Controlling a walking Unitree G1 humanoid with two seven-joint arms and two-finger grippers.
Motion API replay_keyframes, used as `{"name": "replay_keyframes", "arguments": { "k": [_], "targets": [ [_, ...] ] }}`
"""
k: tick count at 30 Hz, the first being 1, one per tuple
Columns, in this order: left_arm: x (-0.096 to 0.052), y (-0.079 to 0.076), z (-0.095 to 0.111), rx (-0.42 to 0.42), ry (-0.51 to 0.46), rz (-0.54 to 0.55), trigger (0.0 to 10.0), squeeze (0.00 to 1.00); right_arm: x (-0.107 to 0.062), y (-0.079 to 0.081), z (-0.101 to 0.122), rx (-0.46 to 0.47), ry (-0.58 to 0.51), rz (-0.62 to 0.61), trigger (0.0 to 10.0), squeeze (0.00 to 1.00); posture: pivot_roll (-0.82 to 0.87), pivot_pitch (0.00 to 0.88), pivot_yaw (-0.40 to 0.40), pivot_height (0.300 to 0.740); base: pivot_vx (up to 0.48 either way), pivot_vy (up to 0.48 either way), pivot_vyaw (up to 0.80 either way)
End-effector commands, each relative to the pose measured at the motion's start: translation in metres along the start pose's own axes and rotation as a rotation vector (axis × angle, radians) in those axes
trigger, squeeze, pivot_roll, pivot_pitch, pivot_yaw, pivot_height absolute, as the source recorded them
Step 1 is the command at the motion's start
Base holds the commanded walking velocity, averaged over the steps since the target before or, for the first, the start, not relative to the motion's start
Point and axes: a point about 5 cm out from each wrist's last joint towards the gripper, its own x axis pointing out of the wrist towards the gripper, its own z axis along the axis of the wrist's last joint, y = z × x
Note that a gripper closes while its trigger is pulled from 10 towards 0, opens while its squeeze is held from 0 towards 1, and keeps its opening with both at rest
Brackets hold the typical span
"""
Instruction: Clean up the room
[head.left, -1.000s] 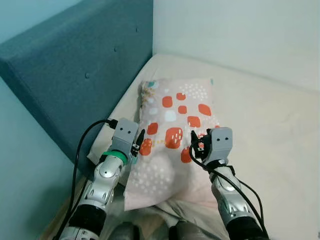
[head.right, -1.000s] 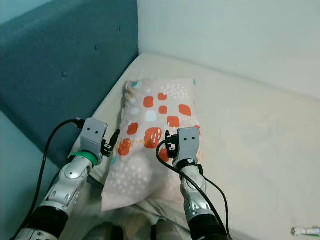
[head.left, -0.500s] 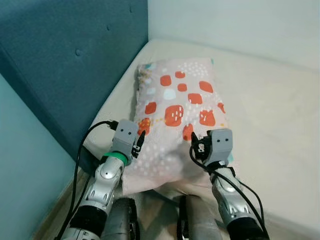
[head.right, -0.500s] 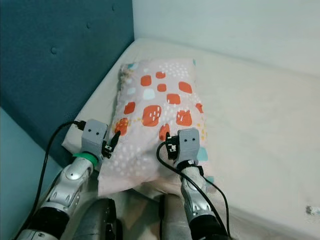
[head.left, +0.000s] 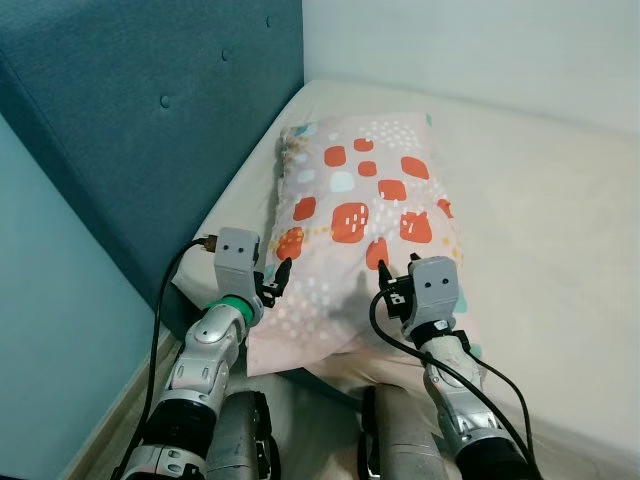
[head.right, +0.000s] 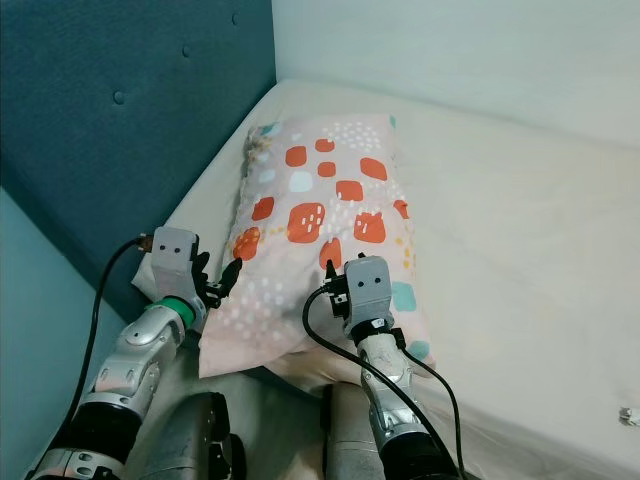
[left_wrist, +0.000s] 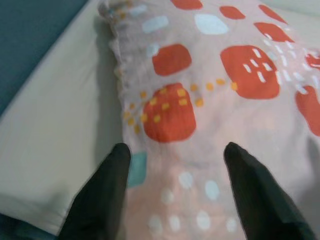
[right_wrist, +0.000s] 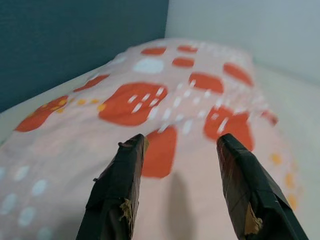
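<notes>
While the pillow (head.left: 360, 240) lies across the bed (head.left: 560, 260) near the corner where the blue headboard (head.left: 150, 120) meets the wall, the left eye view has both hands parked at its near end: left hand (head.left: 277, 280) at the pillow's headboard-side edge, right hand (head.left: 397, 283) over its near end towards the other side. Neither is pinching anything as far as I can see.

Right eye view, same deal, and you can see the pillow's near corner poking out past the bed's near edge, so it's not fully supported there.

Left wrist view: the fingers (left_wrist: 107, 192) are spread wide, with the pillow's seam edge and an orange patch between them, no fabric caught.

Right wrist view: fingers (right_wrist: 120, 187) also spread, hovering just over the pillow top, shadow underneath.

What could go wrong imo: if the hands nudge or drag that near end any further, the overhanging corner could slide off the bed. Also a soft pillow bunches up, so a closing finger may just grab a loose fold of cover and not move the thing at all.
</notes>
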Motion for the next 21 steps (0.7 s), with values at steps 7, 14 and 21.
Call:
{"name": "replay_keyframes", "arguments": {
  "k": [7, 14, 21],
  "targets": [
    [0.006, 0.005, -0.004, -0.084, 0.07, -0.026, 10.0, 1.0, 0.004, -0.013, 0.009, -0.022, -0.035, -0.043, 10.0, 0.0, -0.07, 0.053, 0.055, 0.625, 0.0, 0.0, 0.0],
    [0.007, 0.0, -0.002, -0.075, 0.077, -0.034, 10.0, 1.0, -0.005, -0.004, 0.001, 0.008, -0.001, -0.039, 10.0, 0.0, -0.07, 0.067, 0.067, 0.625, 0.0, 0.0, 0.0],
    [0.008, -0.006, 0.01, 0.002, 0.011, -0.025, 10.0, 0.0, -0.007, 0.002, -0.001, 0.03, 0.01, -0.023, 10.0, 0.0, -0.07, 0.069, 0.068, 0.625, 0.0, 0.0, 0.0]
  ]
}}
